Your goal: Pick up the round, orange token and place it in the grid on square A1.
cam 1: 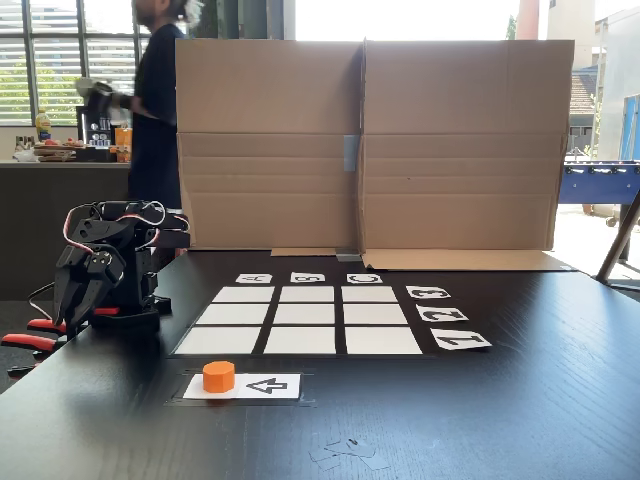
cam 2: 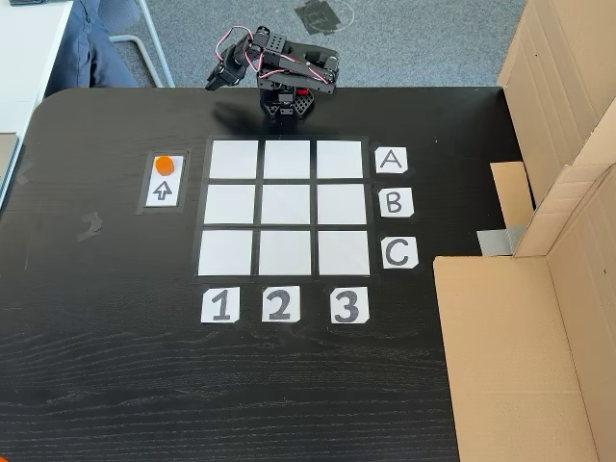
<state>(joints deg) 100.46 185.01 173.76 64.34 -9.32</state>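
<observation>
fixed view from above first, left to right: the orange token (cam 2: 165, 164) sits on the top end of a white arrow card (cam 2: 164, 182), just left of the grid (cam 2: 284, 207) and apart from it. square a1 (cam 2: 234, 159) is the grid's top left cell there, in line with the a label (cam 2: 390, 160) and the 1 label (cam 2: 220, 305), nothing on it. the arm is folded up at the far edge of the black bench (cam 2: 115, 366), its end effector (cam 2: 216, 80) hanging past that edge, and i can't tell how the jaws stand. cardboard (cam 2: 539, 308) on the right. in the low fixed view the end effector (cam 1: 72, 305) points down on the left, the token (cam 1: 219, 376) on the card in front.
</observation>
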